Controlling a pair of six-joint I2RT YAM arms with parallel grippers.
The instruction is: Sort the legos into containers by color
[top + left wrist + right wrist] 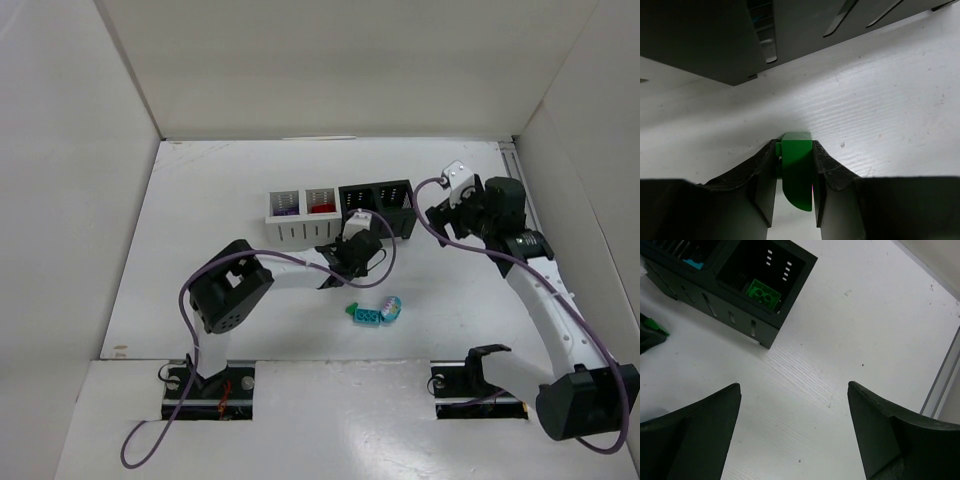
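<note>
The containers stand in a row: two white bins [283,217] [320,212] and two black bins [357,205] [394,200]. Purple legos [286,210] lie in the leftmost bin and red ones [321,208] in the second. My left gripper [360,238] [794,145] is shut on a green brick [796,172], low over the table just in front of a black bin wall [715,45]. My right gripper [438,217] [794,386] is open and empty over bare table, right of the rightmost black bin [765,332]. That bin holds a green brick [764,294]; its neighbour holds a teal brick [692,262].
Three loose legos lie together on the table in front of the bins: a small green piece [352,309], a teal brick [366,318] and a cyan and purple piece [391,308]. White walls enclose the table on three sides. A metal rail [942,375] runs along the right edge.
</note>
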